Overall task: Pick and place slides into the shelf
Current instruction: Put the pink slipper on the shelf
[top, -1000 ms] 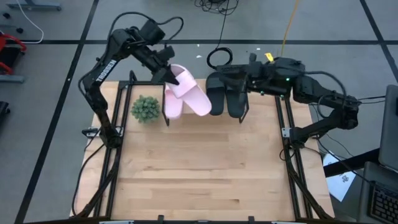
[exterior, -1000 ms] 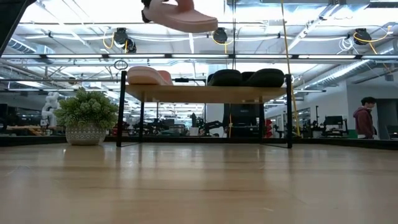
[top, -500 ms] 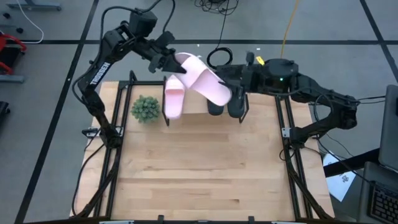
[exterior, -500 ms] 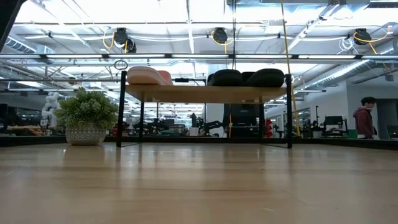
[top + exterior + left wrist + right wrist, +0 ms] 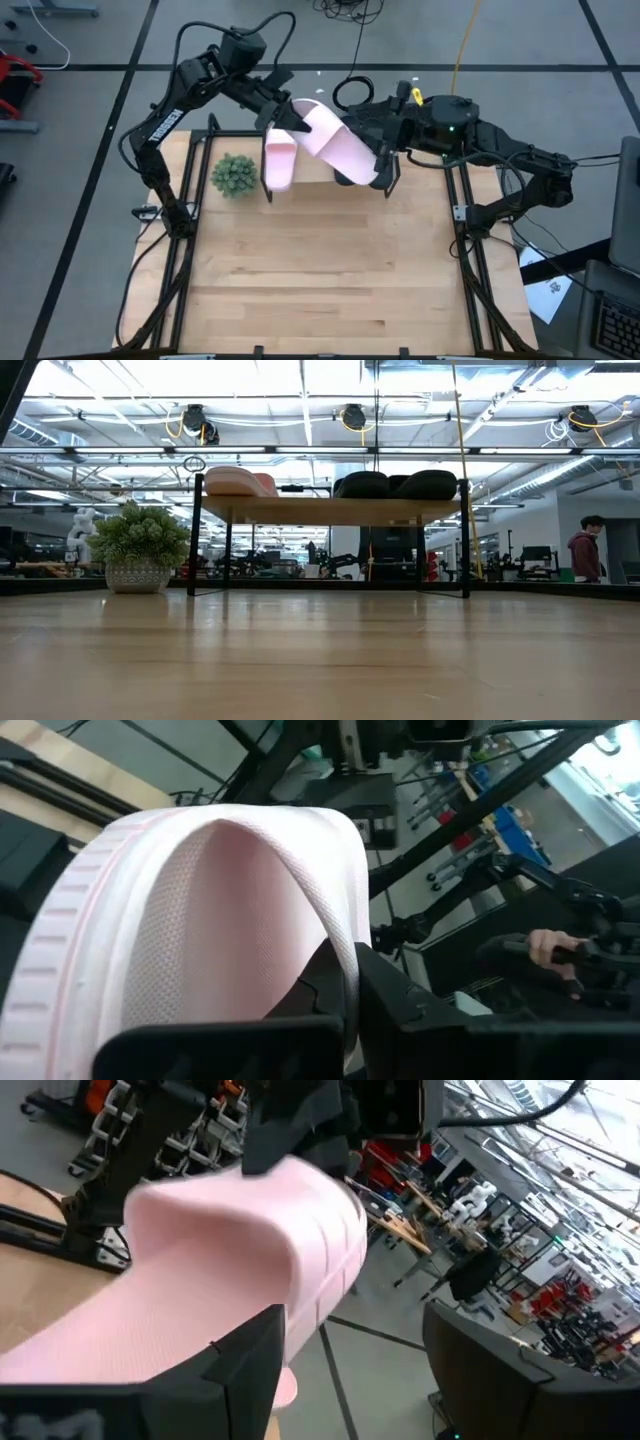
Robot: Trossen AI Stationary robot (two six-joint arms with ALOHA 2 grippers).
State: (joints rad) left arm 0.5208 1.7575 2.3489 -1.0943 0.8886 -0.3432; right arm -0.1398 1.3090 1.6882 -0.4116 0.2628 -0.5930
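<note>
My left gripper (image 5: 289,114) holds one light pink slide (image 5: 335,143) in the air above the shelf (image 5: 330,510) at the table's far edge. The slide slants from that gripper toward my right gripper (image 5: 382,162). My right gripper stands open at the slide's free end (image 5: 320,1270), which lies beside one finger (image 5: 250,1360). The other pink slide (image 5: 279,162) rests sole down on the shelf's left part. The two black slides (image 5: 395,484) sit on its right part, mostly hidden under the held slide in the high view. My left gripper pinches the strap's side edge (image 5: 345,955) between its two fingers, one finger (image 5: 315,985) under the strap's arch and the other outside it. The slide is lifted clear, slanting out over the shelf. Whether my right gripper touches the slide, I cannot tell.
A small potted plant (image 5: 234,175) stands on the table just left of the shelf. The wide wooden tabletop (image 5: 320,270) stretches toward the near edge. A person (image 5: 585,550) stands in the room behind, far right.
My left gripper has carried the pink slide up and toward the table's right, from beside the shelved pink slide to over the black ones; it has risen out of the low view. The slide's free end now reaches my right gripper, whose wrist has rolled.
</note>
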